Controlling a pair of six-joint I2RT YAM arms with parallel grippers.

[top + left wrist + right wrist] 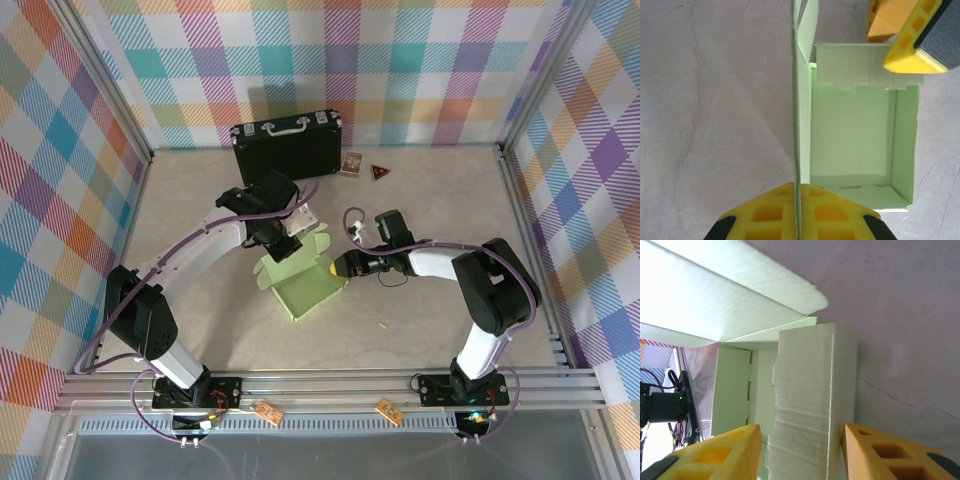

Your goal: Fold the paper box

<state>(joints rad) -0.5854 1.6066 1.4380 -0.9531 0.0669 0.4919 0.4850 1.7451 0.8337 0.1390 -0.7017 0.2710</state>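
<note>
The paper box (305,290) sits mid-way on the surface (200,200), half formed. My left jaws pinch its upright lid (795,100). My right jaws straddle an end wall (810,405), though I cannot tell if they grip it. Next I judge that wall needs pressing in squarely.

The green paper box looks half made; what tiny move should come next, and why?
Probably the right pincer should push the side flap down into the paper box. That flap is bent over the wall with its tabs not yet at the floor, and the right pincer straddles it, while the left pincer pinches the upright panel, steadying things.
</note>
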